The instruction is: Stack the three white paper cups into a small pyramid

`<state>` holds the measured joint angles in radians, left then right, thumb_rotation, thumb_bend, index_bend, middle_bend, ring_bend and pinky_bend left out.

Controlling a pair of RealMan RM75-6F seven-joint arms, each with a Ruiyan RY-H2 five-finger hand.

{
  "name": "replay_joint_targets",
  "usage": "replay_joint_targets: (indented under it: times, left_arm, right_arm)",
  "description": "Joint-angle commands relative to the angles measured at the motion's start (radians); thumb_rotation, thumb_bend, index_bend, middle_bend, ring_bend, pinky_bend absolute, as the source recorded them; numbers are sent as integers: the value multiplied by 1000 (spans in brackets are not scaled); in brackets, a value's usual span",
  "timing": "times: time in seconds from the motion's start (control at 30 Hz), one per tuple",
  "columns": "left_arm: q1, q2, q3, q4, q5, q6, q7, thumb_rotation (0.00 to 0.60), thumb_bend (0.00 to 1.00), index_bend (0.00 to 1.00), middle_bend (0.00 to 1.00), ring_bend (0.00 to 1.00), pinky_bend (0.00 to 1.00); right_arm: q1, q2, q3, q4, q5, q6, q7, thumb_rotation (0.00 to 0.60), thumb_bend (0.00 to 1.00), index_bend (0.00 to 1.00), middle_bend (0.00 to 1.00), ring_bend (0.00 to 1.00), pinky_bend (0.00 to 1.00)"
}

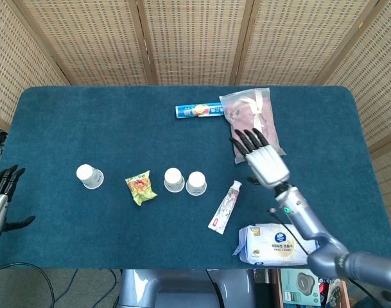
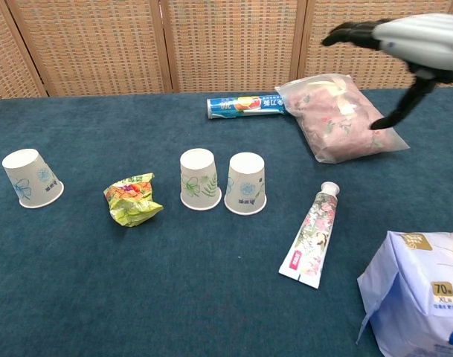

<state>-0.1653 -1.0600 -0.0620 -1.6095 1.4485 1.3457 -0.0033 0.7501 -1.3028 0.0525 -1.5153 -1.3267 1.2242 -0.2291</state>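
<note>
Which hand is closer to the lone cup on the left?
Left. The left hand sits at the table's edge near the lone cup; the right hand hovers far across, beyond the cup pair.

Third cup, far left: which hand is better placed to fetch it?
Left. The lone cup sits near the table's left end, closer to the open left hand; the right hand hovers beyond the cup pair.

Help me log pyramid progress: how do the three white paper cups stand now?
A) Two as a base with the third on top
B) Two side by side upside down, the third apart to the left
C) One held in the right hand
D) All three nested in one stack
B: two paper cups stand rim-down side by side, while the third cup sits alone beyond the snack packet; the right hand holds nothing.
</note>
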Motion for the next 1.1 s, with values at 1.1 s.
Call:
replay_joint_targets:
  times: [1.1]
  left_arm:
    - [-390,-361,-79,512,-121,-487,-103,600,141,245,264,212,319]
  right_arm:
    - [-506,81,-110,106,-237,363,271,600,0,0,0,0,0]
